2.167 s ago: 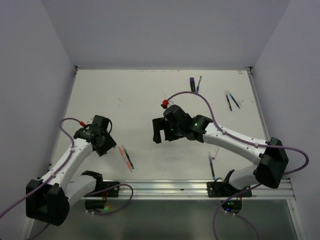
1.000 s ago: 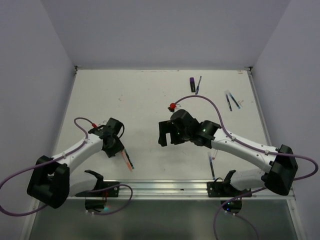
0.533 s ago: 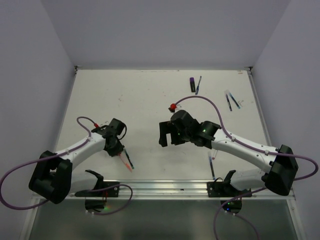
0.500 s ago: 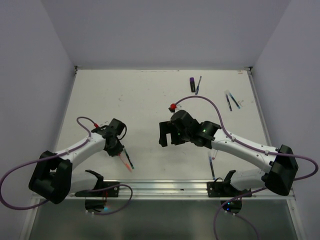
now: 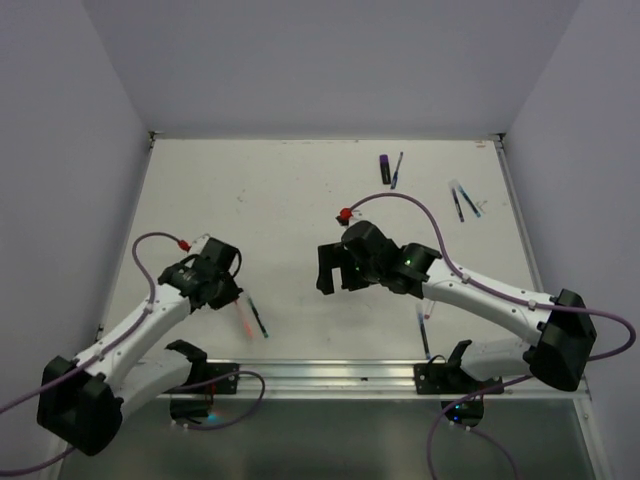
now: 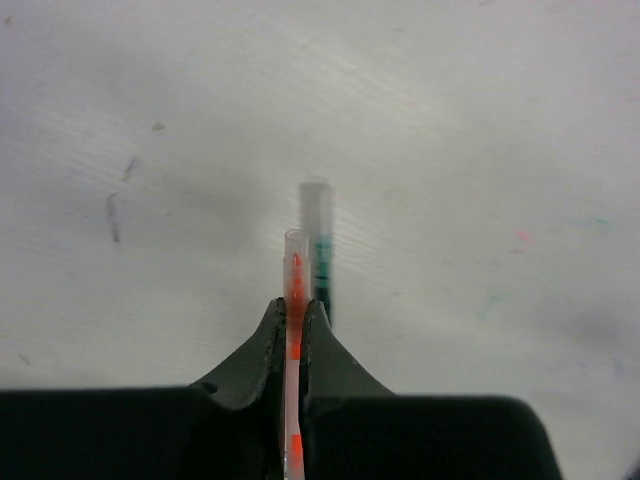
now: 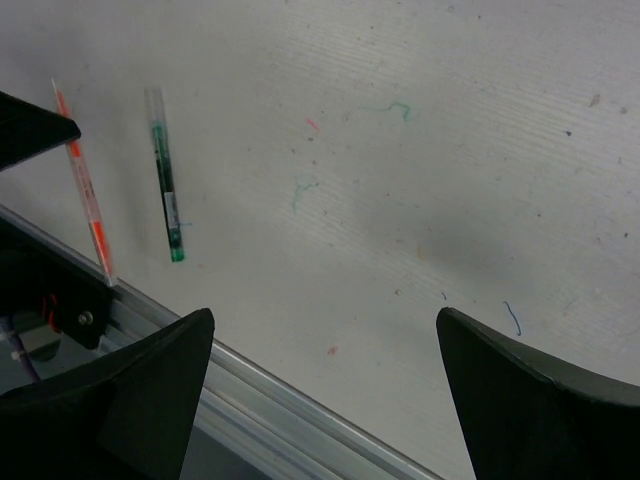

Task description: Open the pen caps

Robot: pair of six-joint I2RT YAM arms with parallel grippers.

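Observation:
My left gripper [image 6: 292,312] is shut on a thin red pen [image 6: 294,270], whose clear end sticks out past the fingertips. In the top view this pen [image 5: 241,318] points toward the near edge from the left gripper [image 5: 226,297]. A dark green pen [image 5: 258,320] lies on the table just beside it, also in the left wrist view as the green pen [image 6: 320,262]. My right gripper [image 5: 334,272] hangs open over the table's middle with nothing between its fingers. The right wrist view shows the red pen [image 7: 85,190] and green pen [image 7: 165,205]. The pen caps are too small to tell apart.
A stubby purple marker [image 5: 385,168] and a blue pen [image 5: 398,168] lie at the back. Two more pens [image 5: 463,202] lie at the back right, another pen [image 5: 423,330] near the right arm's base. A metal rail [image 5: 330,375] runs along the near edge.
My left gripper has shut on the red pen and drawn back a little to the left with it; the green pen stays on the table. The right arm has barely moved.

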